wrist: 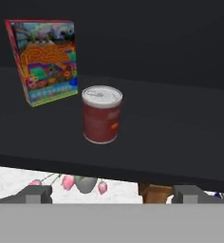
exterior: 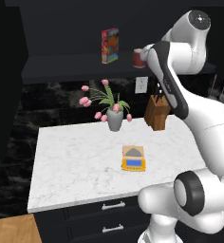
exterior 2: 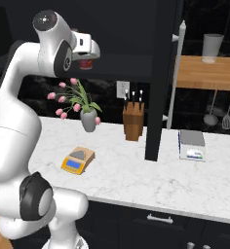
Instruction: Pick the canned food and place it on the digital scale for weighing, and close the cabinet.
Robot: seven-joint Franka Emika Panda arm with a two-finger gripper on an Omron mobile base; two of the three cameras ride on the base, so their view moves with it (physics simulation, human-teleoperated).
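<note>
The canned food (wrist: 101, 114), a dark red can with a silvery top, stands upright on the open cabinet's dark shelf (wrist: 180, 133), right of a colourful red box (wrist: 45, 59). My gripper (wrist: 112, 193) is open, level with the shelf's front edge and short of the can, with nothing between its fingertips (wrist: 35, 193). In the left base view my arm hides part of the can (exterior: 138, 58). The yellow-orange digital scale (exterior: 133, 159) lies on the marble counter (exterior: 66, 161) below, its grey platform bare. The black cabinet door (exterior 2: 158, 73) stands open, edge-on, with its silver handle (exterior 2: 178, 73).
A grey vase of pink tulips (exterior: 115, 118) and a wooden knife block (exterior: 157, 113) stand at the counter's back, under the shelf. A larger white and blue scale (exterior 2: 191, 144) sits right of the open door. Utensils hang under a wooden shelf (exterior 2: 209, 73) far right.
</note>
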